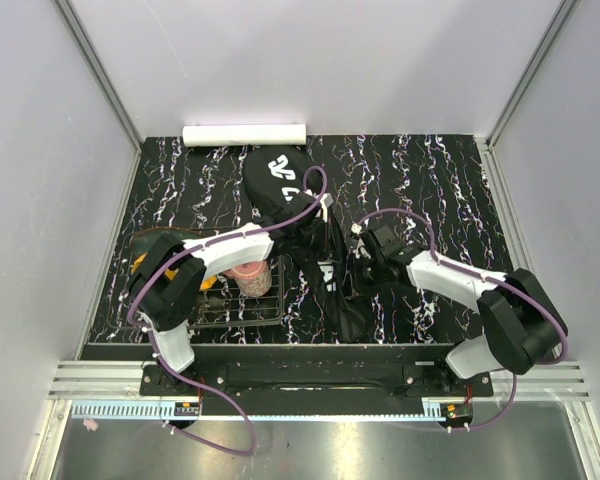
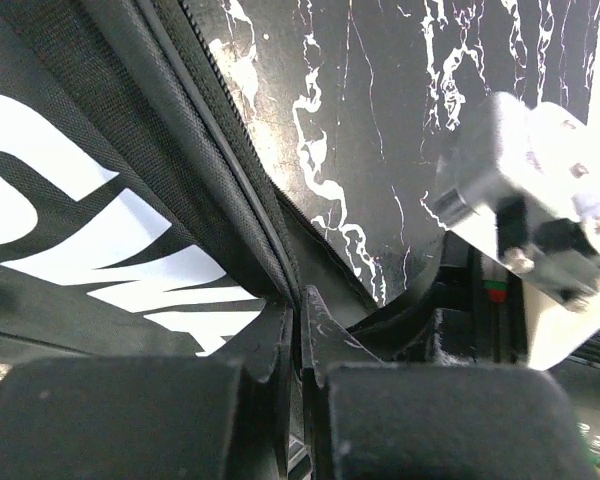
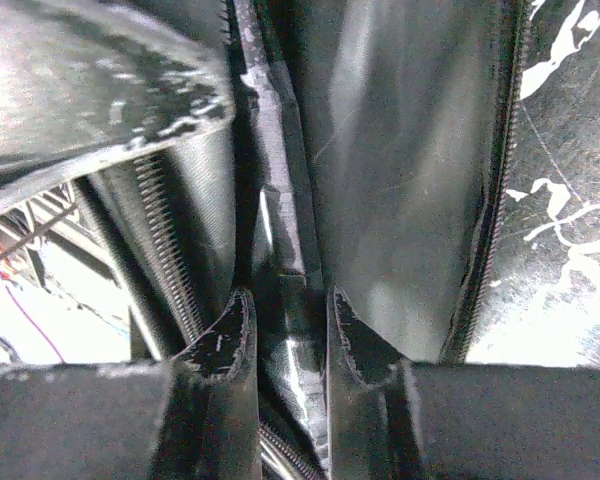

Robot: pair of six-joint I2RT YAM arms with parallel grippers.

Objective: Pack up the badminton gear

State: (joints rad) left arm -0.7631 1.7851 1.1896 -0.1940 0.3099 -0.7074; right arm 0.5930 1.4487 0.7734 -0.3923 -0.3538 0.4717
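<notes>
Hazards, left to right.

- Near the pink cup [image 1: 252, 272] in the wire rack [image 1: 235, 312]: possible knock from the left forearm arched directly above, if swung low during any pull.
- At the left end effector [image 2: 300, 325], clenched on the zipper-edge fabric of the black bag [image 1: 280, 175]: likely slip of the thin edge out of the pinch under a sideways tug.
- Between both arms: possible dragging of the whole bag across the tabletop [image 1: 430, 180] instead of moving the zipper, given unbalanced opposing pulls.
- At the right end effector [image 3: 288, 325], clamped on a narrow dark strip at the bag's seam (zipper pull or strap, cannot tell): probable snag or jam if pulled off the tooth line.

Appearance of the gear.

- Black bag: long and soft, lying lengthwise at mid-tabletop with the rounded end away from the arm bases. Large white lettering on top. Zipper teeth exposed along the edge in both wrist views.
- White tube [image 1: 245, 135]: lying crosswise at the far edge, right next to the bag, not yet packed.
</notes>
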